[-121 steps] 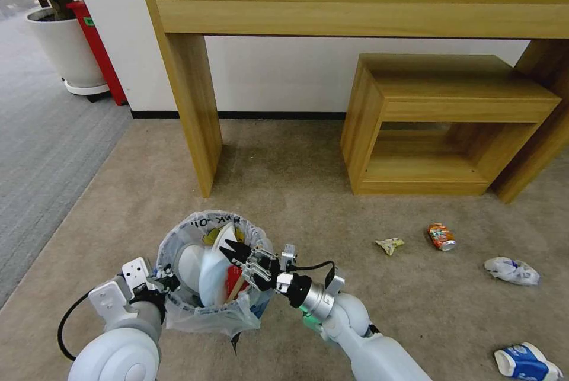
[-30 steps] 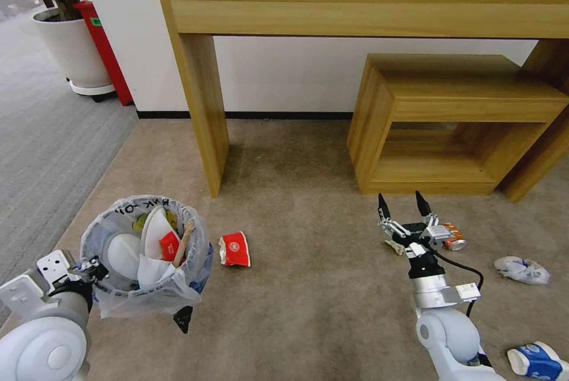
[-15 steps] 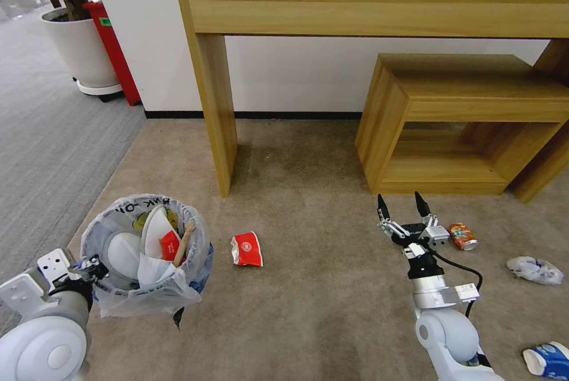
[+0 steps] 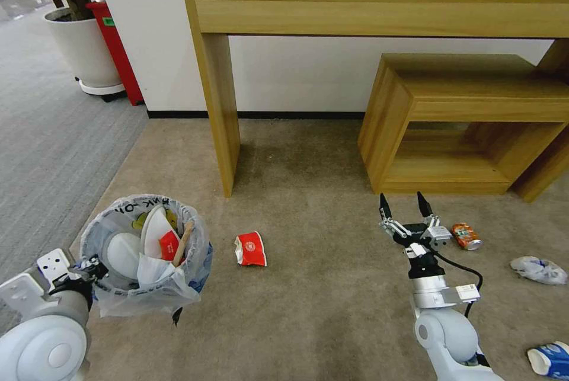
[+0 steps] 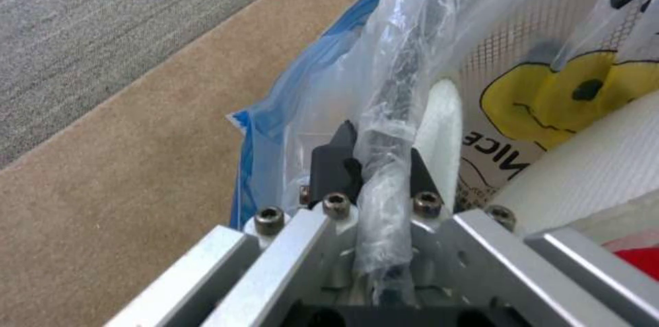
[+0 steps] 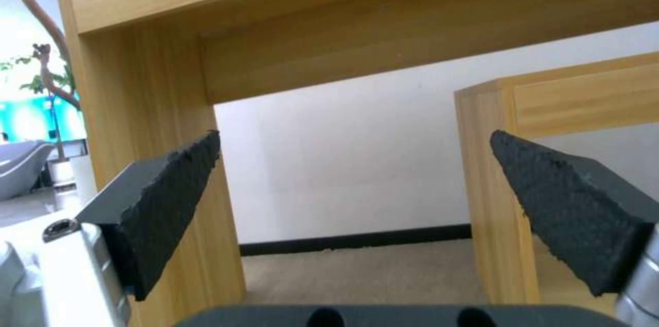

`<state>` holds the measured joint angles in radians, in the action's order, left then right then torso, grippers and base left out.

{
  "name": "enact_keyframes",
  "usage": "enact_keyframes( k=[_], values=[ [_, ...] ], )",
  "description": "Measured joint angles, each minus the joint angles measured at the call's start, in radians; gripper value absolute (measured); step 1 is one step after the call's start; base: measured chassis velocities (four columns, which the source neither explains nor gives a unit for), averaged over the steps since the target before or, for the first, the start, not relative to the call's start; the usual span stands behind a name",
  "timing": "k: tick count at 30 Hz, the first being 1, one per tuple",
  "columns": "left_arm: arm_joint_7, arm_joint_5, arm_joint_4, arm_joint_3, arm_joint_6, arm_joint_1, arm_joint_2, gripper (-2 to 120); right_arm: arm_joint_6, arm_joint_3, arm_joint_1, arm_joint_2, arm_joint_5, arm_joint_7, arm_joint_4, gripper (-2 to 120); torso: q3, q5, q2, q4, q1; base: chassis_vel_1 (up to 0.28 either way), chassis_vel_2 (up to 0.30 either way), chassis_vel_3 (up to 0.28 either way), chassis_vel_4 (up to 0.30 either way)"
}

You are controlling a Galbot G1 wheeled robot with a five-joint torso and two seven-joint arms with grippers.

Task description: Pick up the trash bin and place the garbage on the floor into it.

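Observation:
The trash bin (image 4: 145, 250), lined with a crinkly whitish bag, hangs low at the left and holds white slippers, a red wrapper and a stick. My left gripper (image 4: 89, 267) is shut on its near rim; the left wrist view shows the fingers (image 5: 334, 162) pinching the bag's rim (image 5: 395, 110). My right gripper (image 4: 404, 206) stands open and empty, fingertips up, above the floor (image 4: 320, 310) at the right; its pads (image 6: 172, 198) are spread wide. Garbage on the floor: a red wrapper (image 4: 251, 249), a crushed can (image 4: 466, 236), crumpled paper (image 4: 539, 270), a blue-white paper cup (image 4: 548, 360).
A long wooden desk (image 4: 379, 2) stands against the wall, with a low wooden shelf (image 4: 468, 126) under its right part. A potted plant (image 4: 83, 43) and a red object (image 4: 115, 49) sit far left on grey ribbed carpet (image 4: 47, 150).
Four seconds ago my right gripper was over the bin; it now stands open out at the right, and the bin hangs further left. In the last second my whole body shifted slightly, arms and bin along with it.

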<state>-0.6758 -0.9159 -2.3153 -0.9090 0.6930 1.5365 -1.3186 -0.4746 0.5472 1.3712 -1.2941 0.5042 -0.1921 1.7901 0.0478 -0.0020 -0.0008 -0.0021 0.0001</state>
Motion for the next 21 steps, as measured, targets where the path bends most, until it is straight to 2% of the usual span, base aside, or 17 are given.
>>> enact_keyframes(
  k=[21],
  values=[
    [0.002, 0.009, -0.005, 0.008, -0.002, 0.001, -0.008, 1, -0.013, 0.007, 0.003, 0.0, -0.012, -0.03, -0.014, 100, 0.0, 0.0001, 0.0, -0.0001, 0.0, 0.003, 0.002, -0.002, -0.001]
  ],
)
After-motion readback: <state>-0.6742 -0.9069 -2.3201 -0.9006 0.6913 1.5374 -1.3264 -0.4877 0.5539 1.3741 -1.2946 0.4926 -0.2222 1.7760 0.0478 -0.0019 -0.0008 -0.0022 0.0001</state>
